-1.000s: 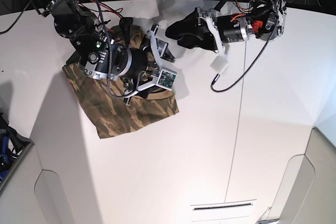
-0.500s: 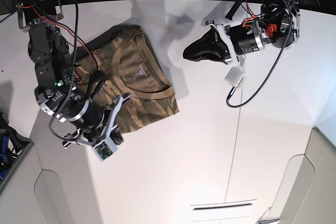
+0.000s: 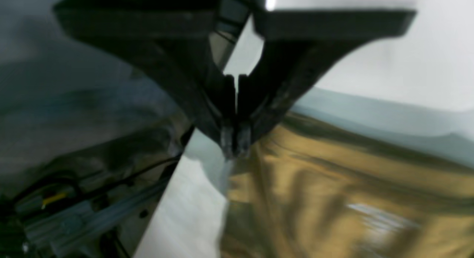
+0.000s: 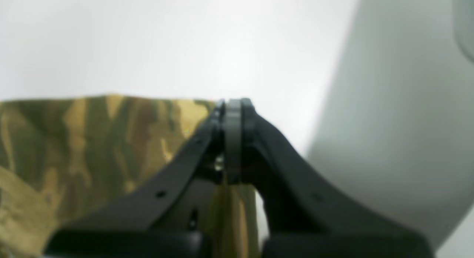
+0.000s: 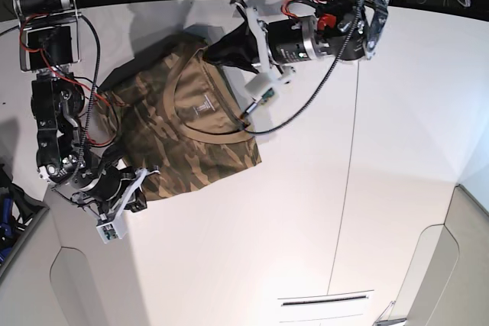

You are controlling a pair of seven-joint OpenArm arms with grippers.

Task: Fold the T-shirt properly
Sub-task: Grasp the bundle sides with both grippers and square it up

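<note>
The camouflage T-shirt (image 5: 183,131) lies folded and flat on the white table (image 5: 306,211), collar and white label facing up. My left gripper (image 5: 220,51) is shut at the shirt's far right corner. In the left wrist view its tips (image 3: 233,145) meet just above the shirt's edge (image 3: 333,184), and no cloth shows between them. My right gripper (image 5: 147,179) is shut over the shirt's near left corner. In the right wrist view its tips (image 4: 231,104) sit at the corner of the cloth (image 4: 92,139), and I cannot tell if they pinch it.
The table's left edge (image 5: 47,188) runs close beside my right arm, with a lower grey surface (image 5: 30,280) past it. Cables and a small white box (image 5: 267,82) hang from the left arm over the shirt's right side. A table seam (image 5: 348,166) runs front to back.
My left gripper has swung left from open table to the shirt's far right corner. My right gripper has shifted across and down onto the shirt's near left corner. The shirt has not moved.
</note>
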